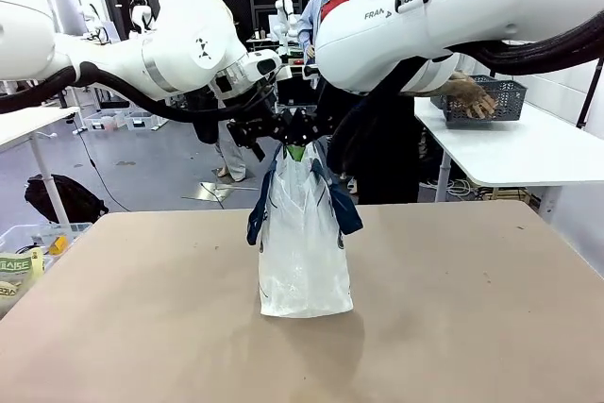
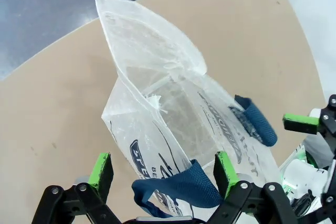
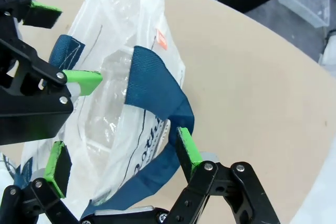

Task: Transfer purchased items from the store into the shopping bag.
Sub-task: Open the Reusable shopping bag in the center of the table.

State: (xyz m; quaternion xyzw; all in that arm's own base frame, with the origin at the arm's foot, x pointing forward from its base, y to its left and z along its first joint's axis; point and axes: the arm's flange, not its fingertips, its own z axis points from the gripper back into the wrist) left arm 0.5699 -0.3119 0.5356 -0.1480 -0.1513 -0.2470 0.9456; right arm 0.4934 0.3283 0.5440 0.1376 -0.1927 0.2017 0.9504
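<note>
On the table (image 1: 472,327) the bag (image 1: 304,252) stands upright, central. I see left pincer (image 2: 164,169) and right pincer (image 3: 122,157) spread wide, each straddling a handle (image 3: 157,87), holding nothing. Risk: an off-strap close could topple it.

The right arm (image 1: 453,7) carries the dark letters "FRAN" on its white casing, the rest of the word being cut off. The shopping bag (image 2: 157,103) bears slanted navy print, of which only "STE" and "BE" can be read in the left wrist view. A package (image 1: 14,264) at the front view's left edge shows "AISE".
</note>
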